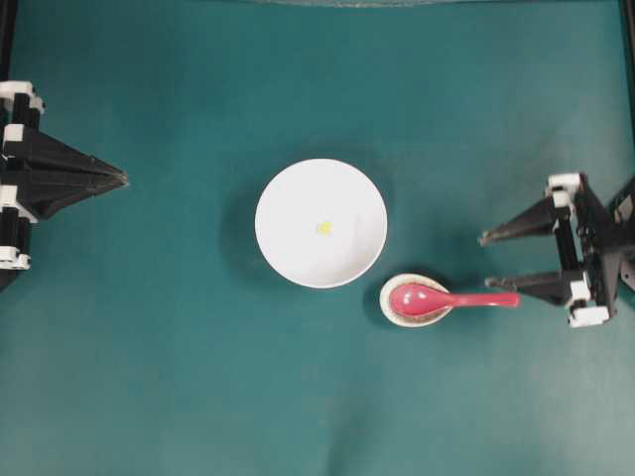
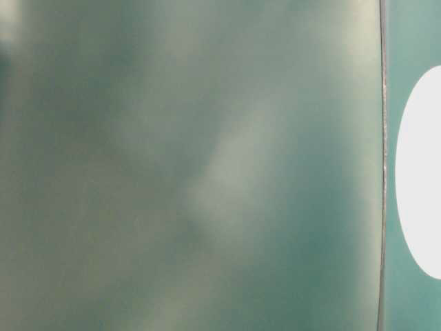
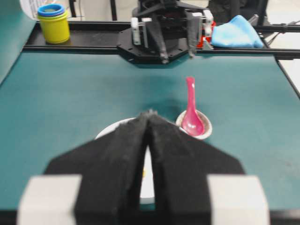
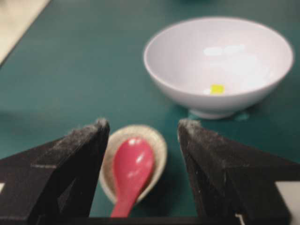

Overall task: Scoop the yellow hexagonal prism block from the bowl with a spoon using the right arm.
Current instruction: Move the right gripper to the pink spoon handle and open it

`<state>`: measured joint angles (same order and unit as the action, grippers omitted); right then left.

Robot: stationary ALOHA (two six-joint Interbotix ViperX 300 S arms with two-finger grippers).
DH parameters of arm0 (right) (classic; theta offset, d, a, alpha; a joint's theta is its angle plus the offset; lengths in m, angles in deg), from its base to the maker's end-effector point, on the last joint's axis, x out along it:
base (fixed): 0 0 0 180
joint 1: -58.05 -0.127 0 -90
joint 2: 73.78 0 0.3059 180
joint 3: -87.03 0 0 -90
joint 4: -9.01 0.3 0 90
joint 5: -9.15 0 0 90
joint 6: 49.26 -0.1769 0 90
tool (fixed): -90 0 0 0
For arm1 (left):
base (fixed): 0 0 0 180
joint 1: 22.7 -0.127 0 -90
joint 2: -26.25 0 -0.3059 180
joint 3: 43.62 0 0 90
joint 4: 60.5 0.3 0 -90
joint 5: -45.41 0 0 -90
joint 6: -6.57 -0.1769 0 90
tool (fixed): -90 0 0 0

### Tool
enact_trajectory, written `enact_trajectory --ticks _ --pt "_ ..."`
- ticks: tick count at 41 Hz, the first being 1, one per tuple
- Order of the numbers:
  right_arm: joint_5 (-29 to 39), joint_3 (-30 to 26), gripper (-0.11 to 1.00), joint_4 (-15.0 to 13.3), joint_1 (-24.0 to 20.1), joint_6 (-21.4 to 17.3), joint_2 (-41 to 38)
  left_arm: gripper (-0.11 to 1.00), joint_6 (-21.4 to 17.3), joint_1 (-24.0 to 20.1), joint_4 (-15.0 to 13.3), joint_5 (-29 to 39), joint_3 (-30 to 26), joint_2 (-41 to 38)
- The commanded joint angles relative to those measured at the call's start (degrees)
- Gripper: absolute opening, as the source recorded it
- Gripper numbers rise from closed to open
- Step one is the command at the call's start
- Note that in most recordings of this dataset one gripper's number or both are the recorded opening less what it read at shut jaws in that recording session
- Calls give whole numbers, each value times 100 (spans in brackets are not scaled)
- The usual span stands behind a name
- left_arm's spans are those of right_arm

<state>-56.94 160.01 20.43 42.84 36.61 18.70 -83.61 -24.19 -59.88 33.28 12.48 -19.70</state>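
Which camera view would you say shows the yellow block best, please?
The right wrist view: the yellow block sits large inside the bowl. Overhead it is a faint speck; the other two views do not show it clearly.

A teal table [image 1: 149, 347] carries the white bowl [image 1: 298, 258] and a speckled dish [image 1: 394, 313].

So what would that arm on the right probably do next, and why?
Probably ease forward and down so its open fingers straddle the spoon's handle, then close. The right gripper stands open just short of the handle tip of the spoon, which lies untouched with its scoop in the small beige dish. The yellow block sits in the white bowl, so the spoon must be picked up first.
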Motion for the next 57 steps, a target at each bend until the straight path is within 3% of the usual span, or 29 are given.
enact_trajectory --ticks 1,16,32,57 --pt "-360 -79 63 149 -255 -53 -483 2 -9 -62 18 -26 -149 -44" --pt "-853 -360 63 817 -984 -334 -1819 2 -9 -79 18 -26 -132 -88" --pt "-290 -624 63 1318 -1257 -343 -2162 3 -9 -79 18 -18 -132 -97" --pt "70 -694 63 1459 -1257 -193 -2197 3 -9 -79 18 79 -123 -97"
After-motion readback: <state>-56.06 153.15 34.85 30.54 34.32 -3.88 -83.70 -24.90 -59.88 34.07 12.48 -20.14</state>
